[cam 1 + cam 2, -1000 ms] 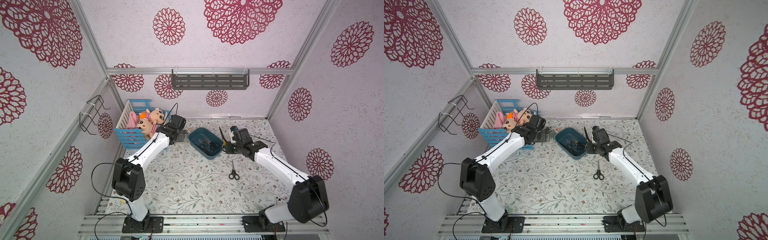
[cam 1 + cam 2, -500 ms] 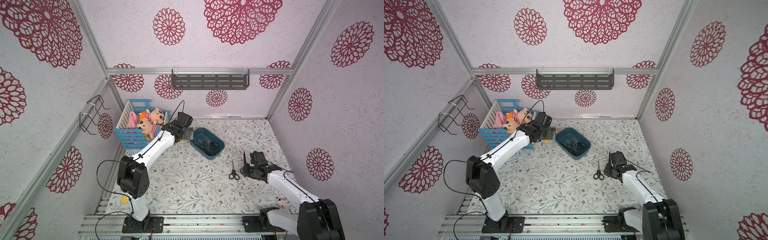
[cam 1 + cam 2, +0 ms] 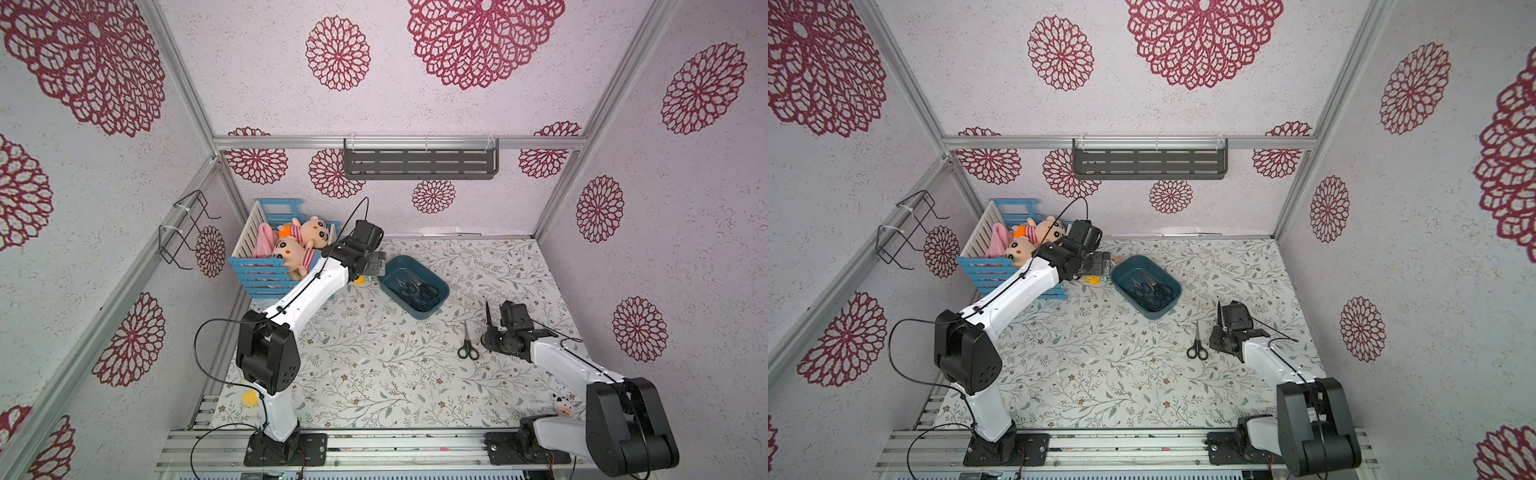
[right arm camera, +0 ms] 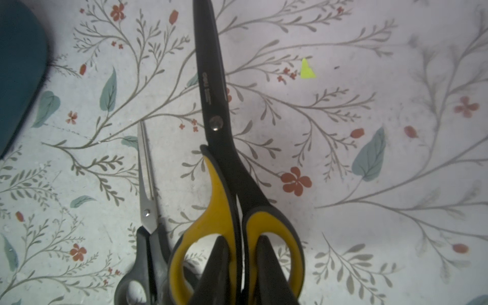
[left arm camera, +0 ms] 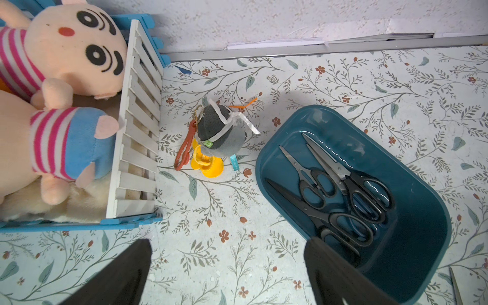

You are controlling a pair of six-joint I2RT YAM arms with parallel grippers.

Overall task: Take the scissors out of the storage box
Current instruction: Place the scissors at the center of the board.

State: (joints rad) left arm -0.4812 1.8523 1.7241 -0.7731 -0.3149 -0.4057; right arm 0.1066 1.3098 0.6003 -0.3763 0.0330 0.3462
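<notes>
Grips yellow-and-black scissors [image 4: 219, 148] in right end effector [image 4: 239, 245], clear of storage box [image 3: 430, 314], over counter [image 3: 374, 374]. Holds left end effector [image 5: 228, 241] agape just beside storage box, three black scissors [image 5: 343, 198] inside.

- Only readable mark: brand logo "deli", light print on the black blade of the yellow-and-black scissors [image 4: 224, 148], right wrist view. It runs lengthwise, between tip and pivot screw.
- Next to the logo, toward the pivot: two finer lines of print on the same blade, too small to read.
- Blue ribbon tag [image 5: 234, 161] on the grey plush toy [image 5: 221, 132] on the tabletop [image 5: 264, 79], left wrist view: white marks, not legible.
- Both top views: nothing legible at that range.
</notes>
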